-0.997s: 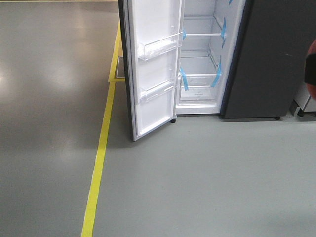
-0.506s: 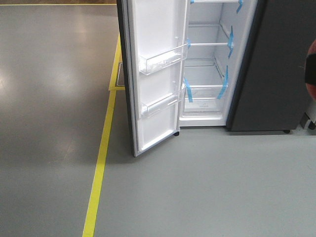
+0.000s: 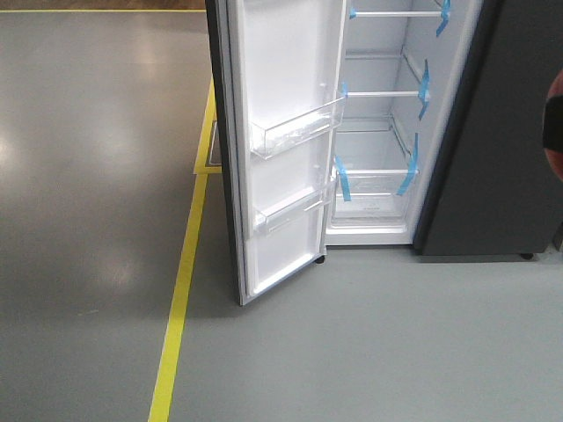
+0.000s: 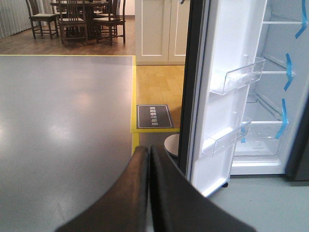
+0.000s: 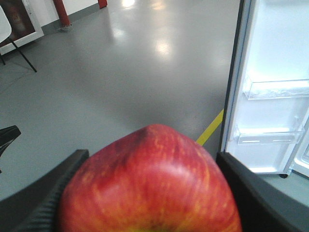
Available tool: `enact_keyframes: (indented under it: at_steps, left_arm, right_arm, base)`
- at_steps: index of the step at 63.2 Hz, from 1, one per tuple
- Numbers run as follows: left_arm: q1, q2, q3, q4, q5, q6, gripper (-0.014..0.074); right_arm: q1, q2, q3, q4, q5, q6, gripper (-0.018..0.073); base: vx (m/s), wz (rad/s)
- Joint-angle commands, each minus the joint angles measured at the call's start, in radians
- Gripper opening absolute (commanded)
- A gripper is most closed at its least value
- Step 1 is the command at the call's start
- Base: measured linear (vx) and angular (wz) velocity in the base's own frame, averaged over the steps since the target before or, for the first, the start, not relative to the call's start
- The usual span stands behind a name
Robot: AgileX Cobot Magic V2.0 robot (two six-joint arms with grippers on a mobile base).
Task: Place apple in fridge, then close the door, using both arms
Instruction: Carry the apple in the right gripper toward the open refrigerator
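Fridge (image 3: 376, 132) nearer, round glossy apple (image 5: 149, 174) (red) in claw (image 5: 155, 195)

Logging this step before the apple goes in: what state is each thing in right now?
door: open wide, bins look empty
fridge: open, visible shelves bare
apple: gripped, outside the fridge
right gripper: shut on apple
left gripper: shut, empty

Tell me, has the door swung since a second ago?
No. The door holds the same angle to the fridge; both, with the yellow line, slide down the view together.
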State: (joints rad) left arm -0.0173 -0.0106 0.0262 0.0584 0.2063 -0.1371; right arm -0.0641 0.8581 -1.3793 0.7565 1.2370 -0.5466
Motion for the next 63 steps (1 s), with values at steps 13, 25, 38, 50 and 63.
enact_keyframes:
  at_steps: [13, 25, 38, 50, 63]
  left_arm:
    - [-0.006, -0.014, 0.026, -0.009, -0.072, -0.008, -0.0006]
    - [-0.006, -0.014, 0.026, -0.009, -0.072, -0.008, -0.0006]
    - [-0.006, -0.014, 0.026, -0.009, -0.072, -0.008, -0.0006]
    - [-0.006, -0.014, 0.026, -0.009, -0.072, -0.008, -0.0006]
    - [-0.006, -0.014, 0.026, -0.009, -0.072, -0.008, -0.0006]
  right_arm:
    - [-0.003, -0.001, -0.019, 0.045, -0.063, -0.001, -0.0003]
    - [-0.003, -0.001, -0.019, 0.045, -0.063, -0.001, -0.0003]
    - [-0.003, -0.001, -0.019, 0.045, -0.063, -0.001, -0.0003]
    - [-0.003, -0.001, -0.019, 0.045, -0.063, -0.001, -0.0003]
    - [-0.003, -0.001, -0.019, 0.045, -0.063, -0.001, -0.0003]
  base:
    - [0.23, 0.0]
    - [0.23, 0.0]
    - [0.23, 0.0]
    - [0.23, 0.0]
    - [0.23, 0.01]
